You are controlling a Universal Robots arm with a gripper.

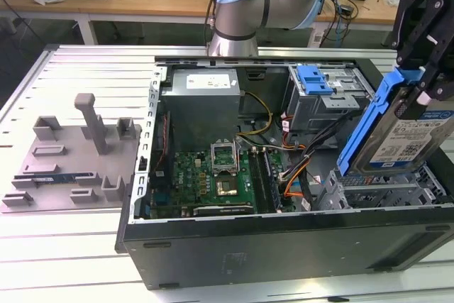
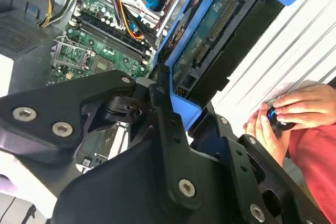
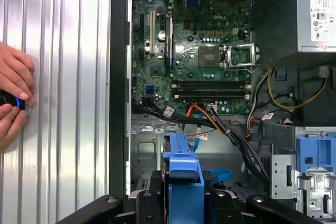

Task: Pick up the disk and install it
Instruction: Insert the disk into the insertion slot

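Claw (image 1: 423, 84) clamped on disk (image 1: 403, 136), blue-white label w/ print, tilted over PC case (image 1: 284, 250)

Looking along the arm, the black gripper (image 2: 181, 98) is clamped on the disk (image 2: 212, 32), which sits tilted with its green circuit side and blue rail showing. Beyond it lies the green motherboard (image 2: 97, 43), with a tangle of orange, yellow and blue cables (image 2: 123, 1) next to it. On the ribbed white table (image 2: 299, 35) near the disk, a person's hands (image 2: 296, 108) cup a small dark knob (image 2: 277, 118), and a red sleeve (image 2: 317, 161) shows just behind them.
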